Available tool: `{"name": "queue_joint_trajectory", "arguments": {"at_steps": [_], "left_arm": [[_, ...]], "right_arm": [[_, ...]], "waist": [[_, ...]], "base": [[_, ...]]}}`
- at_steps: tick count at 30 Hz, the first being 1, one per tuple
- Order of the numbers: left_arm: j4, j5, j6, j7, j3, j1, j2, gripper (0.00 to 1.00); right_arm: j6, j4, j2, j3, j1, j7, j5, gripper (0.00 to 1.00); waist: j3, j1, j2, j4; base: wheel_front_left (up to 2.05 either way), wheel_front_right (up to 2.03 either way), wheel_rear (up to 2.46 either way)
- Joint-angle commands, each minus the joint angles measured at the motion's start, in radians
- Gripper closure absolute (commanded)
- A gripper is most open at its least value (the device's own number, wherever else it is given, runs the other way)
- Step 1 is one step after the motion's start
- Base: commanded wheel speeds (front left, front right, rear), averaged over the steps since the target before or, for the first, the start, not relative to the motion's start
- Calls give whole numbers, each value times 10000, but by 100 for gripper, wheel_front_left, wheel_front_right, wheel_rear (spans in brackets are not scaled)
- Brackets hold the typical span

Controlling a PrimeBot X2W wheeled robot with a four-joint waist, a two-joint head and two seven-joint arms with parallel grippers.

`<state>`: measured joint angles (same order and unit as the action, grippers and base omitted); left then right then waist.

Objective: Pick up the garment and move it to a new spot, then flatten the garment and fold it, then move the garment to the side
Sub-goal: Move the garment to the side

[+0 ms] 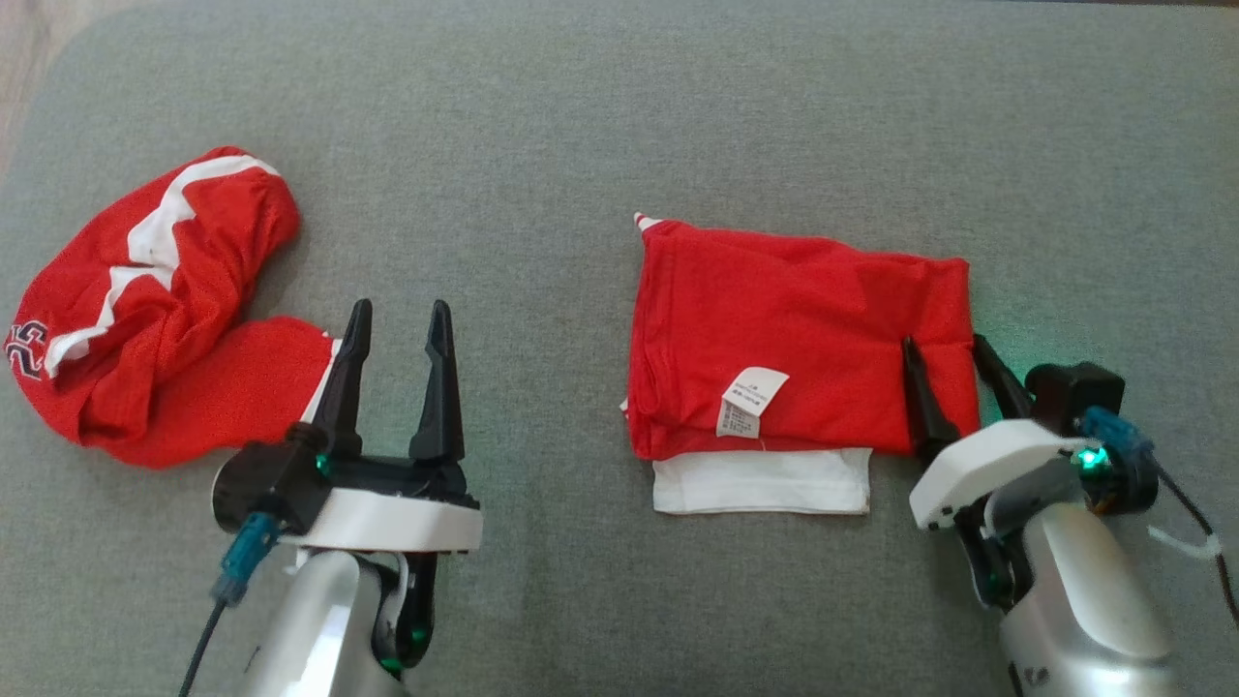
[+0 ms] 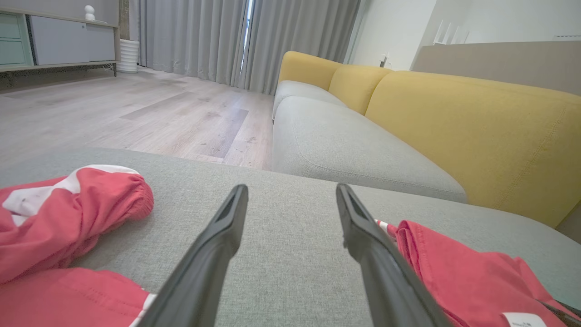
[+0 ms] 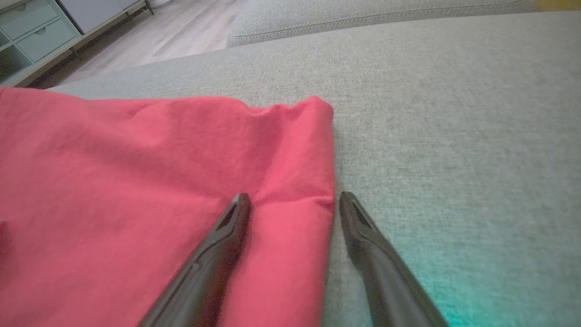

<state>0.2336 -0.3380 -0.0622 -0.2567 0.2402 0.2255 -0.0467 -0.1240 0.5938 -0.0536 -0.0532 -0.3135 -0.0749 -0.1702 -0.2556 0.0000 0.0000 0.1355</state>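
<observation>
The right gripper (image 1: 944, 341) stands wide open and holds nothing. The folded red garment (image 1: 794, 348) lies flat on the grey cushion (image 1: 581, 145), directly ahead of this gripper and extending to its left. The gripper straddles the garment's right edge. Its left finger is over the red cloth and its right finger is over bare cushion just beside that edge. We cannot tell whether either fingertip touches the cloth.

A white label (image 1: 753, 399) faces up on the garment, to the left of the right gripper. A white layer (image 1: 765, 481) protrudes from under the garment's near edge below the label.

The left gripper (image 1: 400, 310) is also wide open and empty, over bare cushion. The crumpled red garment (image 1: 165, 310), with white stripes, lies immediately to its left. The near lobe of that garment is just beside the left finger, and we cannot confirm contact. The folded garment is well apart to the right of this gripper.

In the left wrist view, a wooden floor (image 2: 136, 109) and a sofa with a yellow backrest (image 2: 476, 131) lie beyond the fingertips.
</observation>
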Motion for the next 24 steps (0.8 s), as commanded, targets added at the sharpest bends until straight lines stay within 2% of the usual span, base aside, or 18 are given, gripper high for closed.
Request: {"name": "queue_joint_trajectory", "arguments": {"at_steps": [1,6,7,8,9,14,18,24], "left_arm": [[-288,-18,-14,-51,-201,334,-35,0],[-357,409,-8,-51,-135,356,-35,0],[-370,410,-4,-51,-129,358,-35,0],[-384,409,-2,-51,-128,364,-35,0],[-399,416,-3,-51,-126,371,-35,0],[-432,1295,-75,-51,52,395,-50,0],[-565,1503,-124,-51,73,423,-44,0],[-879,1171,-296,-51,435,730,-39,0]], "right_arm": [[-67,58,33,-408,-135,98,-146,0],[-67,513,33,-642,-345,-104,-204,0],[-67,582,33,-680,-383,-136,-216,9],[-67,627,33,-718,-437,-174,-208,59],[-67,640,33,-757,-500,-244,-142,100],[-67,517,33,-790,-852,-586,940,100],[-67,230,-68,-1031,-1135,-686,1957,100],[-67,-254,-1416,-1484,-1776,-680,2336,100]], "waist": [[-37,0,0,43],[-80,0,0,31],[-76,0,0,9],[-66,0,0,-28],[-52,0,0,-77],[102,0,0,-544],[174,0,0,-1205],[34,0,0,-1986]], "base": [[0,0,0],[0,0,0],[0,0,0],[0,0,0],[0,0,0],[0,0,0],[0,0,0],[0,0,0]]}}
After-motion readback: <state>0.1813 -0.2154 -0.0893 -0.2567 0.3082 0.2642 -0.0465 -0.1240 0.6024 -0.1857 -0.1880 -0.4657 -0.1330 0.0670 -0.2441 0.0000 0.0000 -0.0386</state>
